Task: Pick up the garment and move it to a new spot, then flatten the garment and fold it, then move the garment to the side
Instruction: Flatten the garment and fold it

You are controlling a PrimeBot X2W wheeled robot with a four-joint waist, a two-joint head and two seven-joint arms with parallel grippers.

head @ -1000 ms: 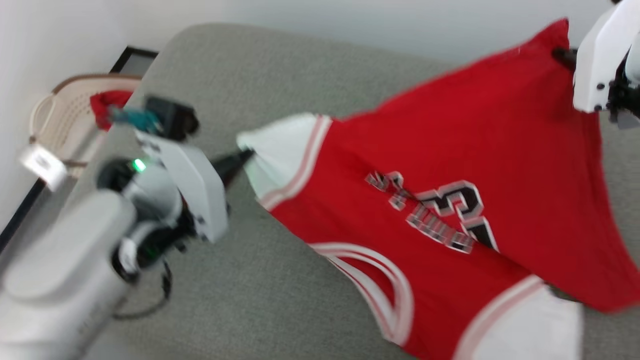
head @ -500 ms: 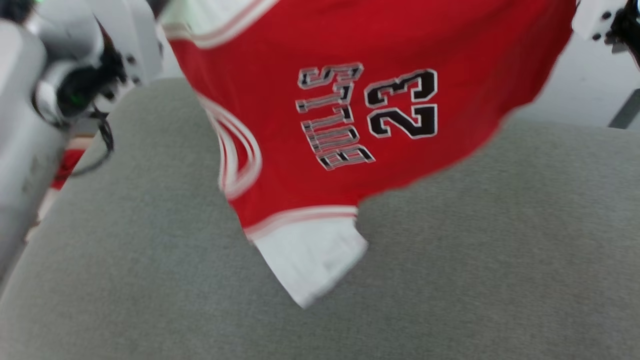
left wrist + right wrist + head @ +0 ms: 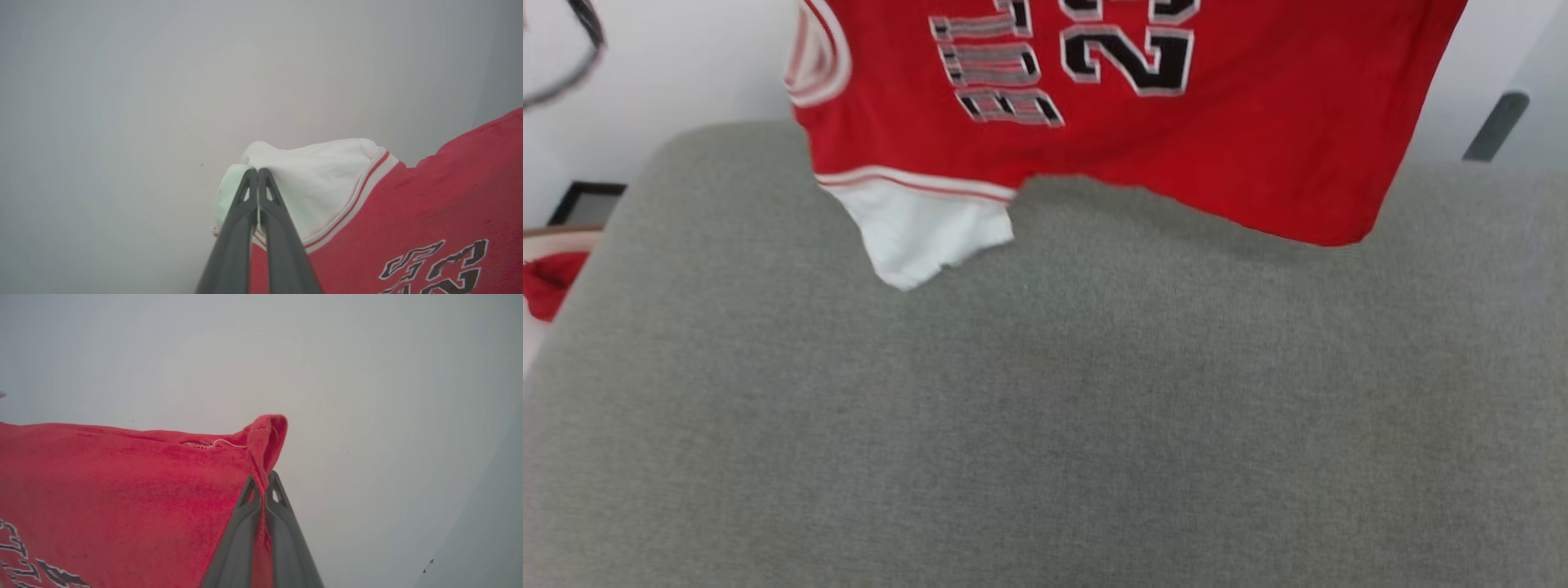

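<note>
The garment (image 3: 1225,139), a red jersey with black letters and numbers, hangs in the air above the grey cushion (image 3: 1045,408), sideways, its upper part cut off by the head view's top edge. One white sleeve (image 3: 923,233) dangles at the lower left, just above the cushion. In the left wrist view my left gripper (image 3: 257,171) is shut on the other white sleeve (image 3: 310,175). In the right wrist view my right gripper (image 3: 264,475) is shut on a red hem corner (image 3: 265,433) of the garment (image 3: 122,490).
A small plain red cloth lump (image 3: 547,282) lies in a pale basket at the far left edge. A dark frame (image 3: 584,202) leans at the wall behind the cushion's left corner. A grey bar (image 3: 1494,124) stands at the upper right. White wall lies behind the cushion.
The head camera has swung, so the whole picture shifted. The garment has been lifted off the cushion and now hangs stretched between both grippers; both arms have left the head view.
</note>
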